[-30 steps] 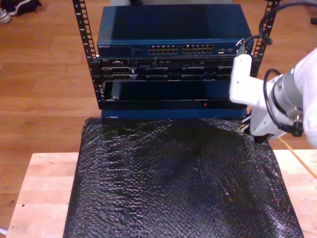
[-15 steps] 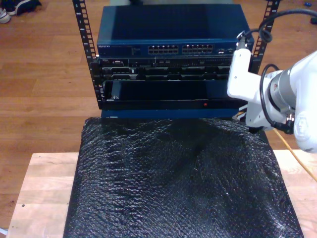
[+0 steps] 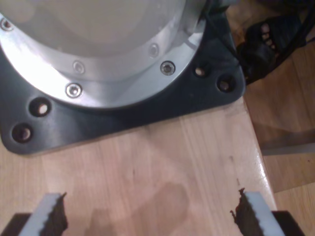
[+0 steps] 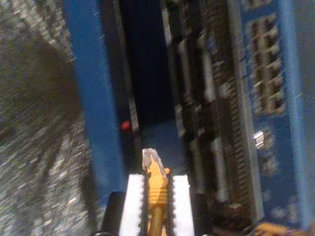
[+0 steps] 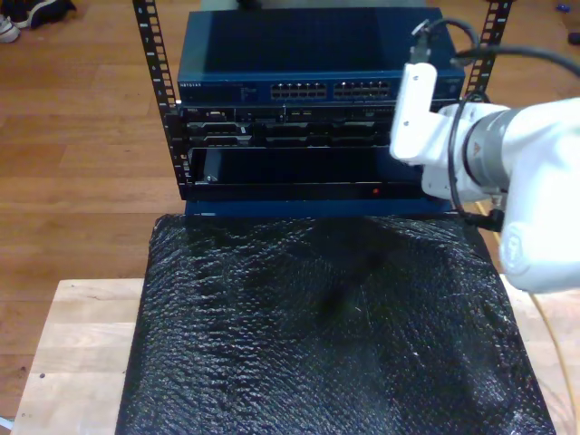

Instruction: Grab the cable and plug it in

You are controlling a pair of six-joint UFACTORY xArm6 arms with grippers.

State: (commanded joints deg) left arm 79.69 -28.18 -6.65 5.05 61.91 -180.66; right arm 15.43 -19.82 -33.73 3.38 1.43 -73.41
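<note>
Counts: 1 yellow-orange cable (image 4: pixel 156 189) w/ 1 clear plug (image 4: pixel 150 158) at its tip. 2 hands: my first hand (image 3: pixel 147 216), 2 toothed fingers apart; my second hand (image 4: pixel 156 201), 2 white fingers either side of the cable. 1 white arm (image 5: pixel 489 163) in the exterior view. 1 rack (image 5: pixel 163 100) w/ 2 perforated uprights. 1 blue switch (image 5: pixel 308 54) on top, 2 port blocks on its face; units beneath too dark to count. 1 red light (image 5: pixel 376 192). 1 black bubble-wrap sheet (image 5: pixel 317 335). 1 wooden worktop (image 5: pixel 82 335). 1 round metal arm base (image 3: pixel 98 54) on 1 dark plate.
</note>
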